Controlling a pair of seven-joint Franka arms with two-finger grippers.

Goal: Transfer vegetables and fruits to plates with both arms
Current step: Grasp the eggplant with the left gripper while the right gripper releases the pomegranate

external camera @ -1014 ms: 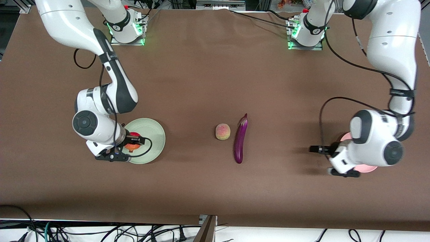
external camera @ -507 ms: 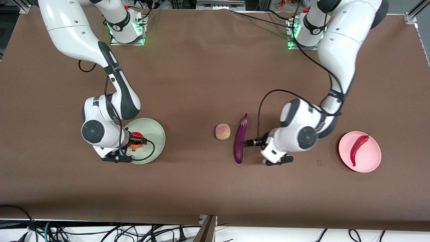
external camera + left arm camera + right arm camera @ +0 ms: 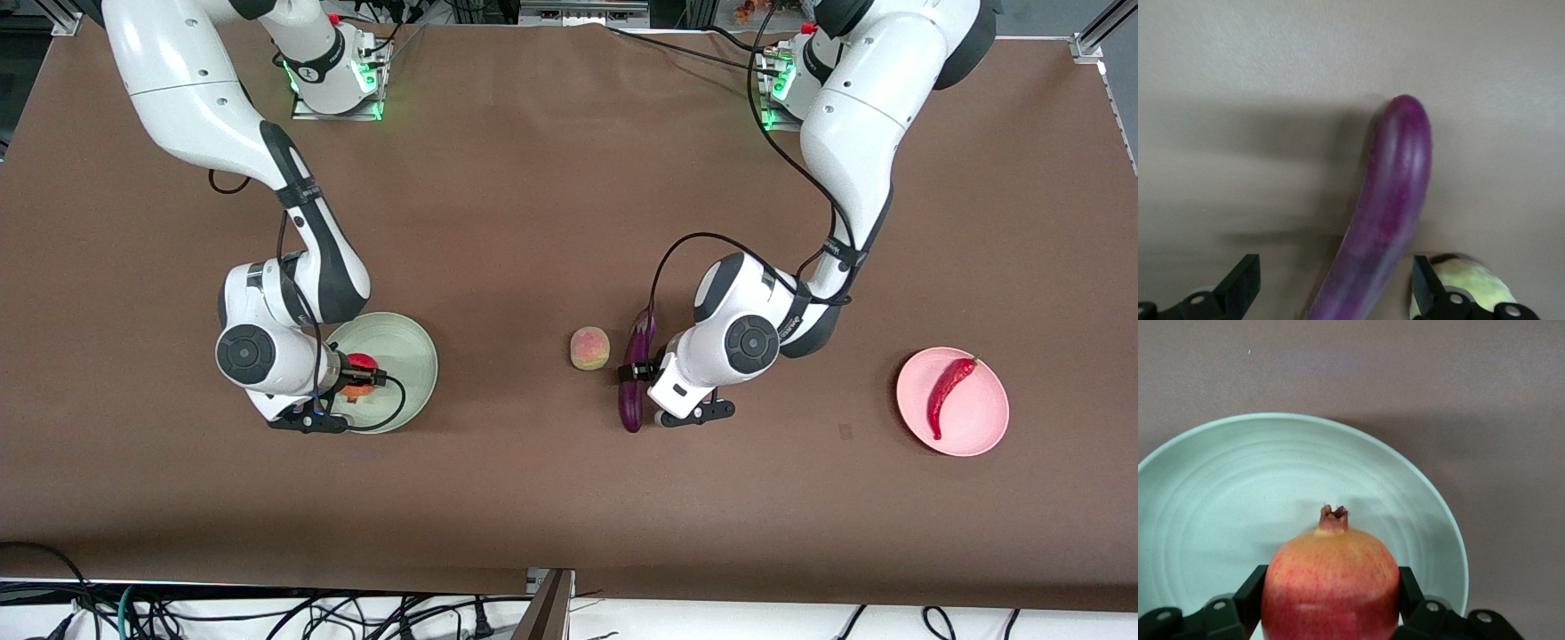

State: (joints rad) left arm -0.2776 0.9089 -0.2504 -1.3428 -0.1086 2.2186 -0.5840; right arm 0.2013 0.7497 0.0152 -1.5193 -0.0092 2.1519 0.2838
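Right gripper [image 3: 359, 380]: pinching the pomegranate [image 3: 1330, 587], over the green plate [image 3: 1198, 500].
Left gripper [image 3: 1331, 290]: fingers spread, straddling the eggplant [image 3: 1388, 213] on the table; peach [image 3: 589, 348] just beside one finger.
Chili pepper [image 3: 948, 393]: on the pink plate [image 3: 985, 425], well apart from the left gripper.

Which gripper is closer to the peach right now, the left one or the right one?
Left. The left gripper is open astride the eggplant, right beside the peach. The right gripper is at the mint green plate, shut on the pomegranate, well away toward the right arm's end.
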